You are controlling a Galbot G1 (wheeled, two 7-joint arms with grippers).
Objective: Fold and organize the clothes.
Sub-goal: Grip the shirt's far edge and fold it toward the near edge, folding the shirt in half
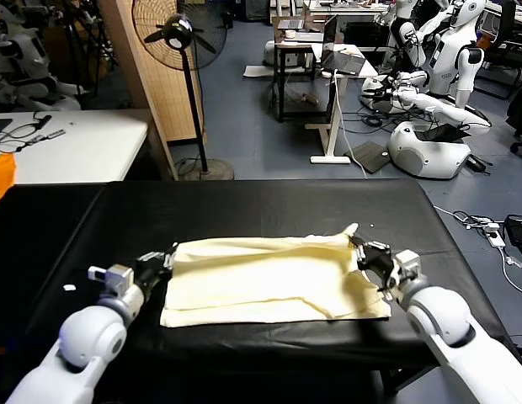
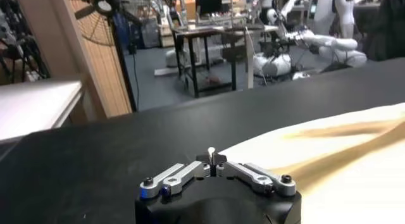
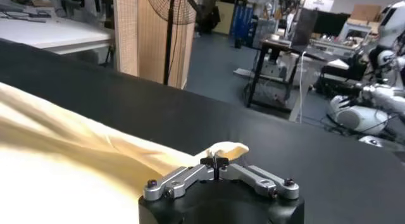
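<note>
The right gripper [image 1: 359,245] is pinching shut on the far right corner of the shirt [image 1: 269,282], lifting the cloth well above the table [image 1: 244,202]; the right wrist view shows that cream tip [image 3: 226,149] sitting in the closed jaws. The left gripper [image 1: 170,255] is moving well above the table at the shirt's far left corner with its jaws closed too, though only a tiny pale speck is showing at its tips [image 2: 211,151], so whether it is really holding cloth is hard to say.

The shirt's far edge is raised off the black table and its near part is lying by the table's near edge, long side running left to right, with a diagonal crease running in from the lifted corner.

Both arms appear to be starting a fold, taking the far edge to bring it toward the near edge. The next move is calling for both grippers to lower the edge together, level, so the thin fabric is not skewing or slipping out.

Counted: one shirt, two grippers, one table.
</note>
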